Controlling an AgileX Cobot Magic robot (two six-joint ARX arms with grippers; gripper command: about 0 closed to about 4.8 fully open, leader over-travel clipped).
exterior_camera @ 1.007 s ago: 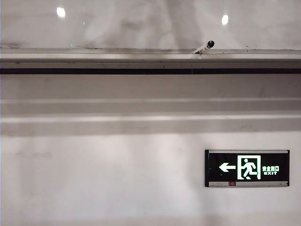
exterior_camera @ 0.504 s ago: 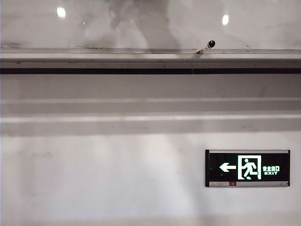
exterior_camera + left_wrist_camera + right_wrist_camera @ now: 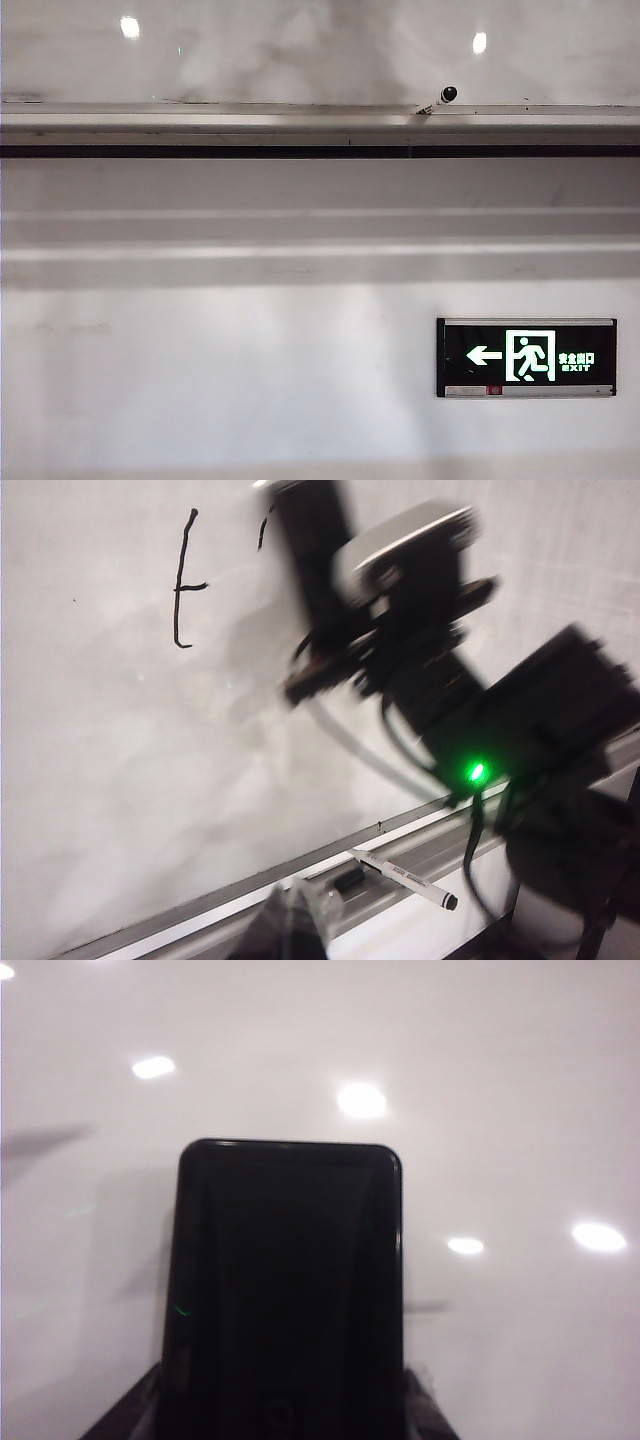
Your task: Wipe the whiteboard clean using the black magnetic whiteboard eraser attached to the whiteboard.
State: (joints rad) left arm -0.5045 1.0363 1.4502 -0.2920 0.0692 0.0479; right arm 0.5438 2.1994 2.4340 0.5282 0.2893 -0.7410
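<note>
Two grippers at a wide glossy white whiteboard [image 3: 120, 780], right gripper [image 3: 285, 1415] clamped on the small black magnetic whiteboard eraser [image 3: 290, 1280] facing the board's surface, left gripper [image 3: 290, 930] fingers together near the silver metal ledge [image 3: 200, 908], white black-capped marker [image 3: 400, 875] lying on that ledge

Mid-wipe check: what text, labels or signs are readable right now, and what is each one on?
"EXIT", with a left arrow and running-man pictogram: exit sign on the wall.
Small characters above "EXIT": too small to read.
Black handwritten strokes on the whiteboard: no readable word.
Marker barrel print: too small.
</note>
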